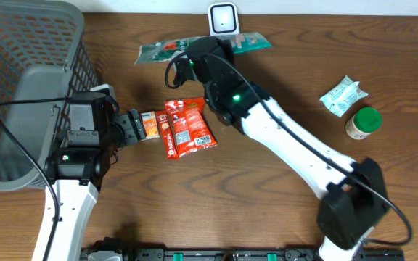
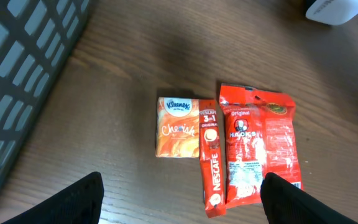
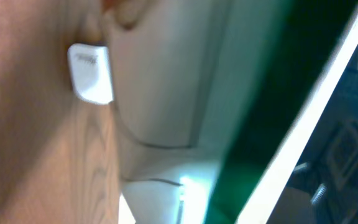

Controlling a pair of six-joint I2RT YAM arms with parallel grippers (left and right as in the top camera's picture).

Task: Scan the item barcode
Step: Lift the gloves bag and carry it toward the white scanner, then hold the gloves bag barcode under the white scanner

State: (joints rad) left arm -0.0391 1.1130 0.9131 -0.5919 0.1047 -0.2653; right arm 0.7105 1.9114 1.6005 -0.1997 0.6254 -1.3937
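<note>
The white barcode scanner (image 1: 223,18) stands at the table's far edge; the right wrist view shows it too (image 3: 92,74). My right gripper (image 1: 206,51) is just in front of it, shut on a green packet (image 1: 158,51), which fills the right wrist view as a blurred green and white band (image 3: 272,93). My left gripper (image 1: 131,127) is open well above the table, its dark fingers (image 2: 73,199) apart. Ahead of it lie an orange tissue pack (image 2: 178,126), a red Nescafe stick (image 2: 210,162) and a red Hacks packet (image 2: 260,146). The stick's near end lies well below the fingers, untouched.
A grey wire basket (image 1: 20,87) fills the left side, close behind my left arm. At the right lie a white and green packet (image 1: 343,94) and a green-lidded bottle (image 1: 363,123). My right arm stretches across the table from the front right.
</note>
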